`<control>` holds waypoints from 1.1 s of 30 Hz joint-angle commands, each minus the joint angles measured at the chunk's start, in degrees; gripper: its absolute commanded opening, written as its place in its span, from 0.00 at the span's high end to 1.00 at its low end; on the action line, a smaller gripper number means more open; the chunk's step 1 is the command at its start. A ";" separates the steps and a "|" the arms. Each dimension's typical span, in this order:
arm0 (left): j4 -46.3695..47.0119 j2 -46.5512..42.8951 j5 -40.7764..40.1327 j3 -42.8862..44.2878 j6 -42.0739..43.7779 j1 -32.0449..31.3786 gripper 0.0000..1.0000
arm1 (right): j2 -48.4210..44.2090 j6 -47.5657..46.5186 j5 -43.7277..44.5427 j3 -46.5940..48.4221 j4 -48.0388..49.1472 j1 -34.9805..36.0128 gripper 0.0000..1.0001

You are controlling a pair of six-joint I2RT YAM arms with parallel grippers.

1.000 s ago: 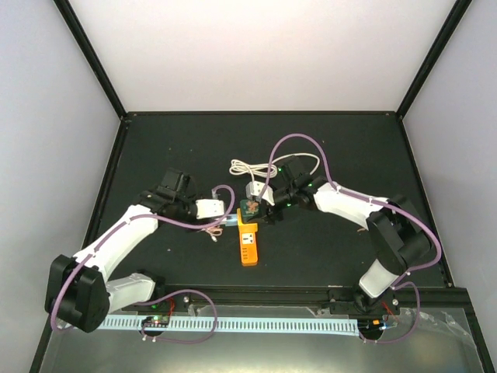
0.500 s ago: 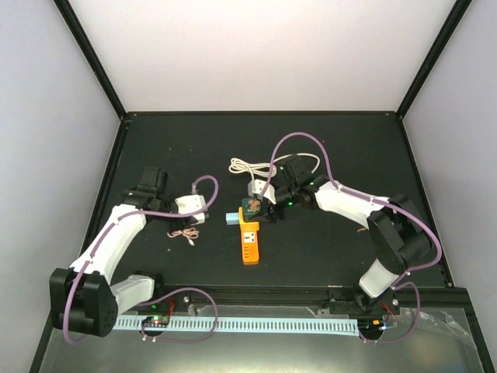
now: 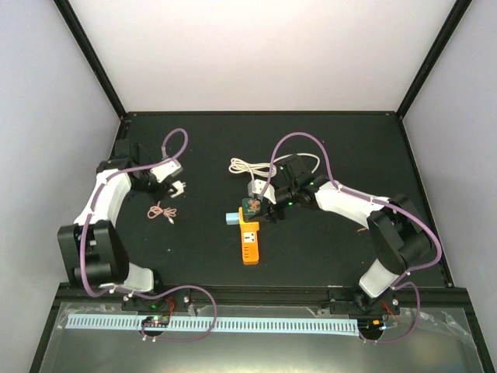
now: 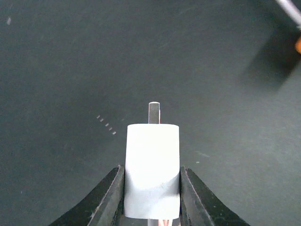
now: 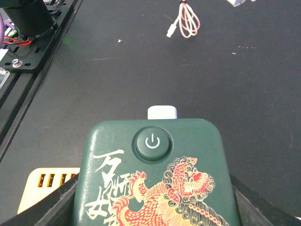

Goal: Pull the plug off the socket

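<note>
Your left claw [image 4: 151, 181] is clamped on the plug [image 4: 151, 150], pin pointing straight out of the grip, above the counter [image 4: 70, 56]. The socket [image 3: 249, 242] lies well apart to its right, long axis near-to-far, with your right claw [image 3: 264, 203] clamped on the green cube [image 5: 153, 179] at its far end. The plug looks free; setting it down is likely next.

Matt dark table [image 4: 56, 56]; smooth matt white plastic block [image 4: 152, 169] with a metal prong [image 4: 154, 112]; glossy green plastic cube [image 5: 155, 188]; orange plastic socket [image 3: 248, 247].
</note>
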 commanded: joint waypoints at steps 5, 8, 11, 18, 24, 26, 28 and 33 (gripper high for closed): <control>4.18 11.61 -1.77 7.32 -10.07 4.90 0.92 | 0.73 -0.26 3.02 -0.96 -4.53 -0.51 0.84; 5.56 15.88 -1.78 8.89 -11.23 5.49 0.92 | 0.62 -0.10 3.08 -1.15 -4.25 -0.46 0.83; 5.69 20.20 -1.58 11.58 -12.43 6.26 0.92 | 0.62 0.26 3.35 -1.14 -4.05 -0.51 0.82; 5.77 27.60 -1.09 17.76 -14.90 8.12 0.91 | 0.88 0.26 3.39 -0.97 -4.18 -0.47 0.81; 4.86 33.42 -0.37 22.94 -16.86 9.14 0.90 | 0.97 0.09 3.14 -0.95 -4.43 -0.49 0.80; 4.72 34.71 -0.42 24.09 -17.06 9.41 0.89 | 1.04 0.12 3.12 -0.88 -4.44 -0.49 0.80; 4.69 36.02 -0.62 25.10 -17.34 9.80 0.88 | 1.09 0.19 3.13 -0.85 -4.48 -0.46 0.80; 3.25 38.81 -0.11 27.86 -18.23 10.83 0.86 | 1.06 0.26 3.21 -0.96 -4.36 -0.46 0.79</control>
